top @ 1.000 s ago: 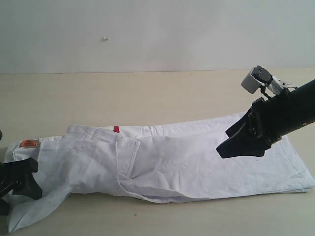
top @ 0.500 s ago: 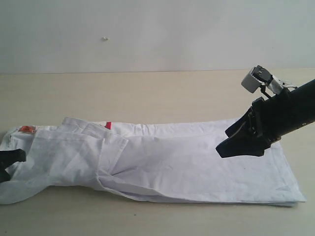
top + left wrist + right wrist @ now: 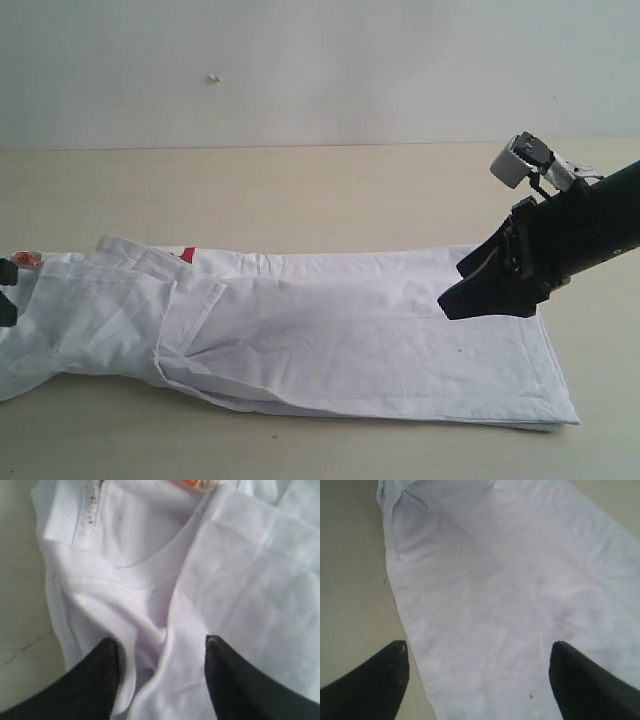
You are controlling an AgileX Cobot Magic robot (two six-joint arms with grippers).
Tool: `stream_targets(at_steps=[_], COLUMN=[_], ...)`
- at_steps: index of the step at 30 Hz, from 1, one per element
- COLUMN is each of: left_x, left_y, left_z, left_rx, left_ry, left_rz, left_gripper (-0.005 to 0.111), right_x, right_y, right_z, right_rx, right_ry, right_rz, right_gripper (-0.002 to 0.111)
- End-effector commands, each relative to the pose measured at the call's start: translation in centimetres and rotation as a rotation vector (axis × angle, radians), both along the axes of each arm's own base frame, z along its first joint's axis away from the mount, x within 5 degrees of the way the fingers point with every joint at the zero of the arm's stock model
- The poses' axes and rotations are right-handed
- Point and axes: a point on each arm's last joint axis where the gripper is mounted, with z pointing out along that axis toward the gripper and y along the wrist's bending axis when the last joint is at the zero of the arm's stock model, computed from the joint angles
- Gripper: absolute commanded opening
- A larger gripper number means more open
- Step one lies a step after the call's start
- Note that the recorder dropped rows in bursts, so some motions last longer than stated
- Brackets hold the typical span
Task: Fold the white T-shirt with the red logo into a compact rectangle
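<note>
White cotton fills most of what both claws look down on. The white T-shirt lies on the pale beige table, folded lengthwise into one long band. It runs from the left claw at its neck end to beneath the right claw at its hem end.

The left claw is spread. Its black fingers stand apart and are held above the table. A loose ridge of fabric lies between them, and it does not look squeezed. Just beyond the fingertips curves the ribbed collar. Past the collar is the orange neck tag, cut off by the picture's edge, and its white marks cannot be read. A strip inside the neck carries small brownish marks, too blurred to read.

The red logo shows only as a small red sliver peeking from under a fold. It is much nearer the left claw than the right, and none of its letters are visible.

The right claw hangs above the hem end, spread wide and gripping nothing. Smooth, lightly creased cloth lies below the gap between its fingers. One finger is over bare table just beside the shirt's edge, and the other is over the shirt itself.
</note>
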Motion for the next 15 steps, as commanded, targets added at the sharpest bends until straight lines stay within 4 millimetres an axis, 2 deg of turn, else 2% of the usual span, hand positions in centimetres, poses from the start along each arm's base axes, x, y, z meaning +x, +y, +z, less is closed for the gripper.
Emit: stream_targets(at_steps=[1,3,5,12,15], left_x=[0.5,0.3,0.1,0.7,0.8], left_y=[1.8,3.3,4.7,4.7,4.8], left_z=[1.4,1.4,0.5,-2.5,-2.9], left_rx=[-0.175,-0.202,-0.21,-0.256,-0.24], left_ry=[-0.026,-0.046,-0.028,0.004,-0.006], left_rz=[0.014,0.032,0.075,0.062,0.053], left_gripper=[0.053,0.056,0.065,0.067,0.067], right_x=[0.0,0.0,0.0,0.0,0.0], right_y=[0.0,0.1,0.1,0.1,0.2], right_z=[0.2,0.2,0.2,0.3,0.4], right_rx=[0.022,0.026,0.026,0.038,0.04], right_ry=[-0.004,-0.003,-0.003,-0.004,-0.015], right_rz=[0.004,0.004,0.004,0.007,0.013], right_gripper=[0.074,0.074,0.074,0.074,0.074])
